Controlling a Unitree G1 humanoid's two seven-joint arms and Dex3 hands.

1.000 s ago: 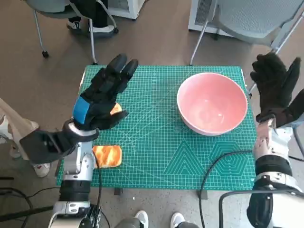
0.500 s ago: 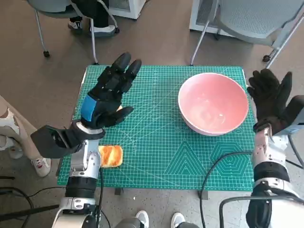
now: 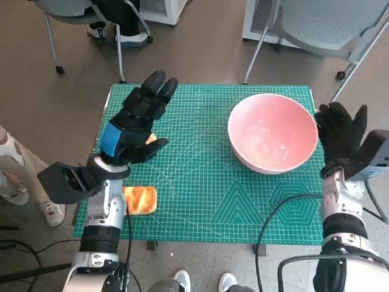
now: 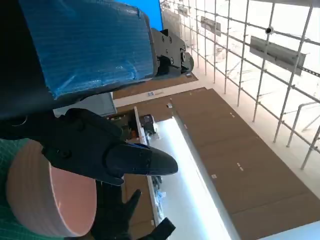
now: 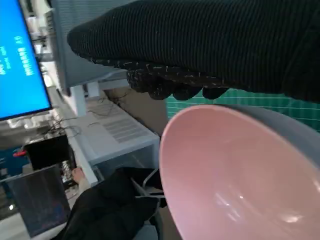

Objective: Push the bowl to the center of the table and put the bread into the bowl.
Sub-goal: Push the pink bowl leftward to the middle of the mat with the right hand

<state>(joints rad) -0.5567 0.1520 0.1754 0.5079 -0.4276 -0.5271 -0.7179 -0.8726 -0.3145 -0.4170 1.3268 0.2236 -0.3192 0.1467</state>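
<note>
The pink bowl (image 3: 272, 132) stands upright, mouth up, on the far right part of the green cutting mat (image 3: 200, 201) that covers the table, well to the right of the mat's middle and close to its right edge. The bowl holds nothing. The bread (image 3: 140, 199), an orange-brown toasted piece, lies flat at the near left part of the mat, well apart from the bowl; it is roughly square, so no long axis can be told, and its left side is hidden behind the left forearm. The right hand (image 3: 341, 139) in its knitted glove is raised just beside the bowl's right rim, off the mat's right edge, fingers spread upward and gripping nothing; whether it touches the rim cannot be told. The right wrist view shows the glove (image 5: 200, 45) close over the rim of the bowl (image 5: 235, 175). The left hand (image 3: 137, 125), with blue tape on its back, hangs over the left part of the mat beyond the bread, fingers extended and apart, holding nothing. Between the bread and the bowl the mat surface carries no other objects. A black cable (image 3: 276, 213) crosses the mat's near right corner. Chair legs (image 3: 258, 48) stand on the floor beyond the table, and shoes (image 3: 203, 281) show at the near edge.
</note>
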